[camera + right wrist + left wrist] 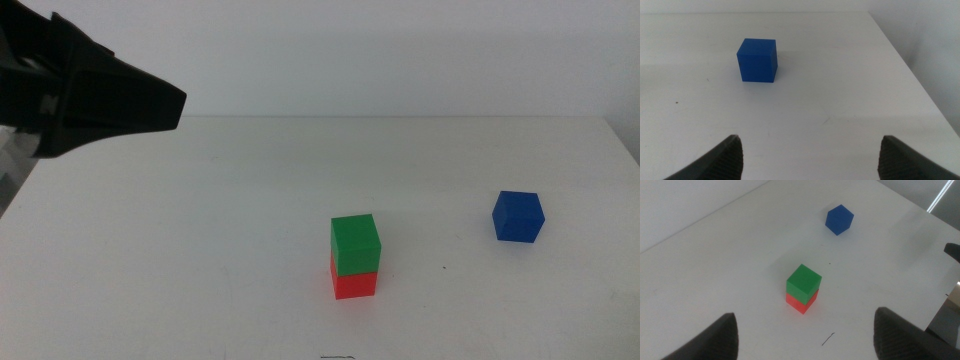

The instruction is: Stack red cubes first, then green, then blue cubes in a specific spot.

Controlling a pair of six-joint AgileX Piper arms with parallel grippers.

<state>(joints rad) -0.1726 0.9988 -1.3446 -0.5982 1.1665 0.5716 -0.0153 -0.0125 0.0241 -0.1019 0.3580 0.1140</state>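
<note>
We see the green cube (355, 243) sitting on the red cube (354, 285) mid-desk (200, 250). The blue cube (518, 216) sits alone nearer the right edge. Both our left gripper (805, 335) and right gripper (810, 157) are wide apart, holding nothing.

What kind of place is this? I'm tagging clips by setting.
Probably a robotics lab bench: plain white tabletop, small matte green cube on red cube, dark-blue cube apart, left end effector overhead.

blue cube (518, 216) unobstructed, stack (355, 257) well apart
</note>
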